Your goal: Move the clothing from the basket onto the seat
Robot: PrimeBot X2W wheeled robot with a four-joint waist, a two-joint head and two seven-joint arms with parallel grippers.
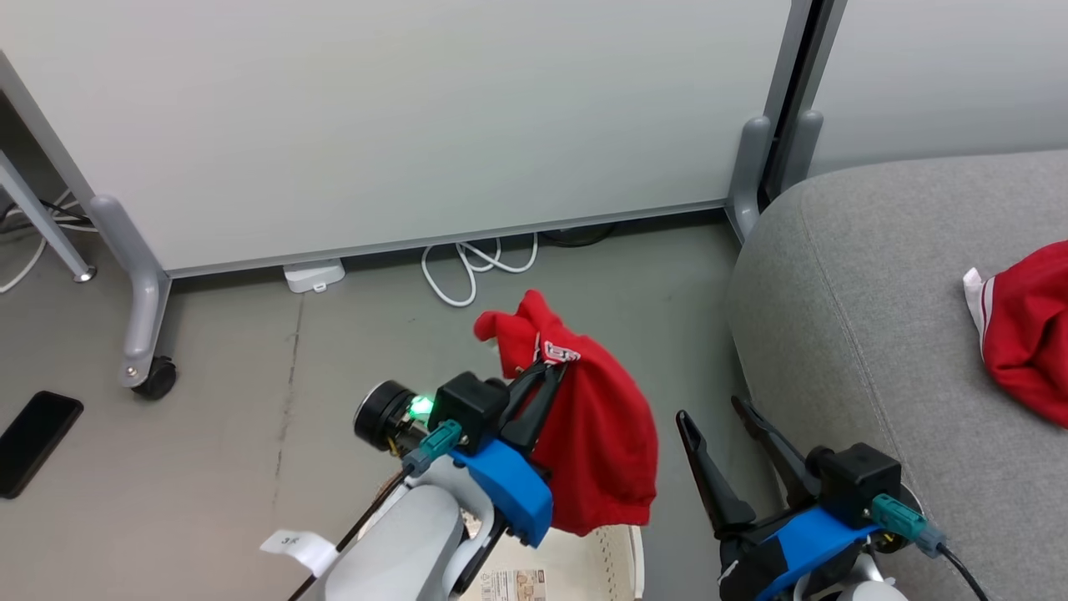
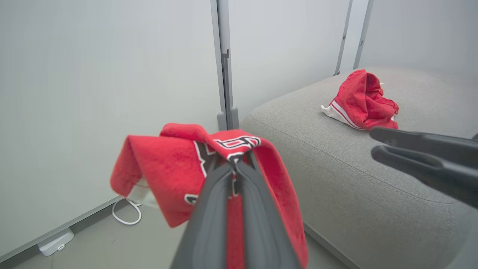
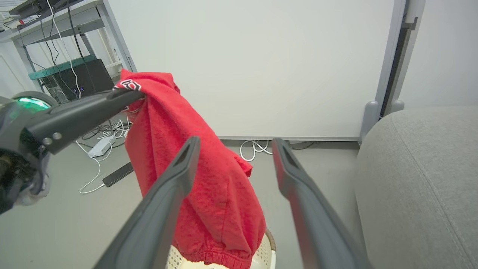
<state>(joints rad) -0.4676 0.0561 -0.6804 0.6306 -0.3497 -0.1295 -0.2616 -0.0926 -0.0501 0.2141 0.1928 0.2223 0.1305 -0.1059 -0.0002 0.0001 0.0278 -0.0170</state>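
My left gripper [image 1: 552, 367] is shut on a red garment with white lettering [image 1: 596, 434], which hangs in the air above the cream basket [image 1: 617, 555] at the bottom of the head view. In the left wrist view the garment [image 2: 168, 168] drapes over both sides of the closed fingers. A second red garment with white striped trim [image 1: 1022, 334] lies on the grey seat [image 1: 843, 284] at the right. My right gripper [image 1: 713, 413] stands open and empty between the basket and the seat, beside the hanging garment [image 3: 201, 172].
A white partition panel on wheeled grey feet [image 1: 146, 292] closes off the back. White cables [image 1: 467, 267] and a power adapter [image 1: 313, 275] lie on the floor at its base. A black phone [image 1: 33, 442] lies on the floor at far left.
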